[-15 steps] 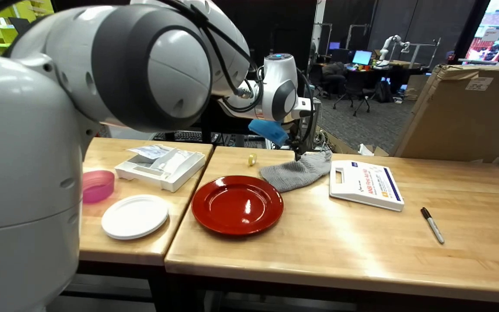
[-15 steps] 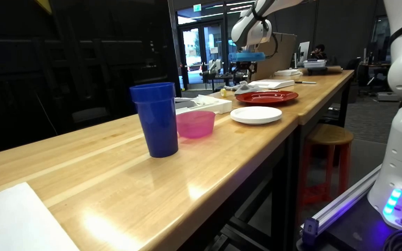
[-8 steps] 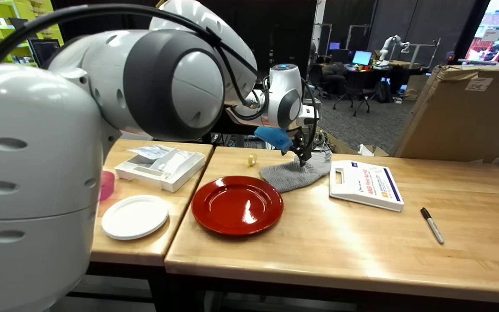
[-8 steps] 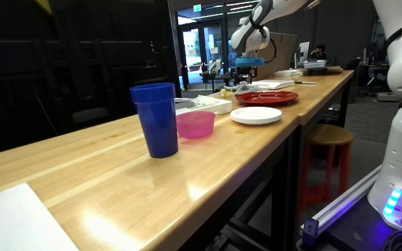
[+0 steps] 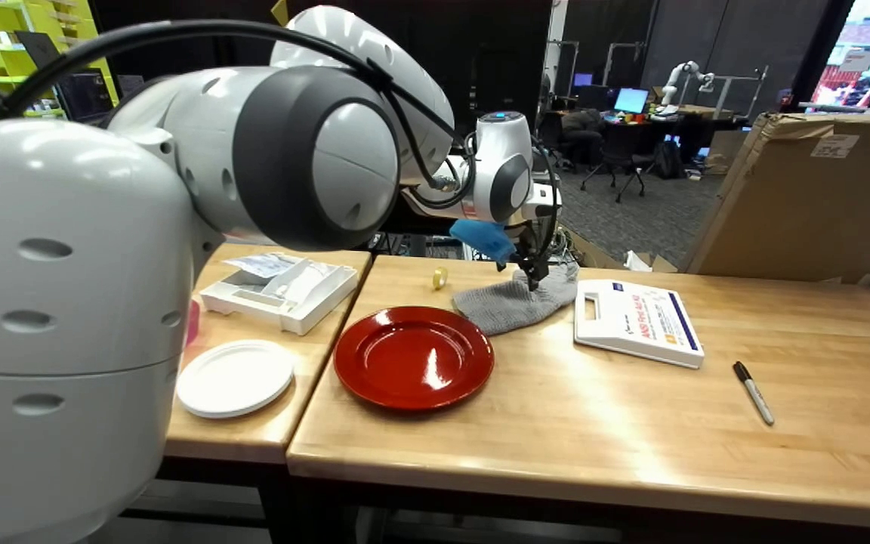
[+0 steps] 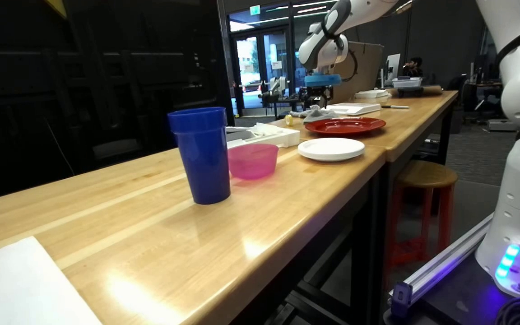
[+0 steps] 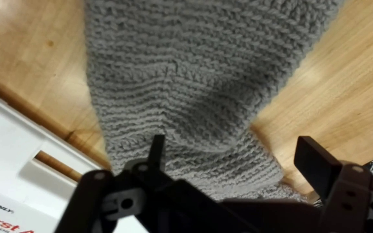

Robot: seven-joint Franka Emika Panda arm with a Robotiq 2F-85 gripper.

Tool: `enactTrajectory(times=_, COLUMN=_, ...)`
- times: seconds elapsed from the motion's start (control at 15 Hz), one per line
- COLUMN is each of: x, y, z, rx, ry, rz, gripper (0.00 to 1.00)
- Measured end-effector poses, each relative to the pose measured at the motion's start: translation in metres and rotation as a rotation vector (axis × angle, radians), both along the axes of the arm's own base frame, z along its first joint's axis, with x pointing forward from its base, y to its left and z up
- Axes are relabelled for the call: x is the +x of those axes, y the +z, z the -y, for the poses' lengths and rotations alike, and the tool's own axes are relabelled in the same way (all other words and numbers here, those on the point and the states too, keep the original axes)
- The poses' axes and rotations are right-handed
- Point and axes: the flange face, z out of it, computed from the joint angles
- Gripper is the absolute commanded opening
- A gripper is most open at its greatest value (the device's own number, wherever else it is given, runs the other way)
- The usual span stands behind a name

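Evidently our gripper (image 7: 230,142) hangs with jaws spread wide, holding nothing, over the grey knit cloth (image 7: 176,81) in the upper middle of the wrist frame; whether either fingertip (image 7: 157,149) touches it, we cannot tell. To pinch well, we should straddle the bulging fold (image 7: 206,140) below centre, clear of the white first-aid case (image 7: 5,136) at lower left.

White arm (image 5: 193,125), black cable (image 5: 201,29), 2-fingered black gripper (image 7: 231,139).

Cloth (image 7: 189,81): coarse knit, rough, matt. Table (image 5: 820,332): wood, glossy. Red plate (image 5: 414,359): smooth, high gloss. First-aid case (image 5: 635,325): smooth plastic.
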Motion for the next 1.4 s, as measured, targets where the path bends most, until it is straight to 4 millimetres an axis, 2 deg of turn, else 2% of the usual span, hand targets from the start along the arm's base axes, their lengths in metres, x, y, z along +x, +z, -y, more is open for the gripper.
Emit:
enactTrajectory(times=0.4, x=0.009, y=-0.012, z=0.000, rx=0.005, ry=-0.004, rz=-0.059, gripper=1.00)
enactTrajectory(times=0.47, x=0.010, y=-0.014, z=0.000, rx=0.005, ry=-0.005, rz=-0.066, gripper=0.82)
enactTrajectory(times=0.73, x=0.016, y=-0.018, z=0.000, rx=0.007, ry=-0.007, rz=-0.088, gripper=0.54)
enactTrajectory(times=1.07, x=0.019, y=-0.021, z=0.002, rx=0.028, ry=-0.002, rz=-0.129, gripper=0.12)
enactTrajectory(times=1.2, x=0.021, y=-0.020, z=0.006, rx=0.035, ry=-0.003, rz=-0.139, gripper=0.01)
enactTrajectory(times=1.4, x=0.022, y=-0.017, z=0.009, rx=0.049, ry=-0.011, rz=-0.146, gripper=0.00)
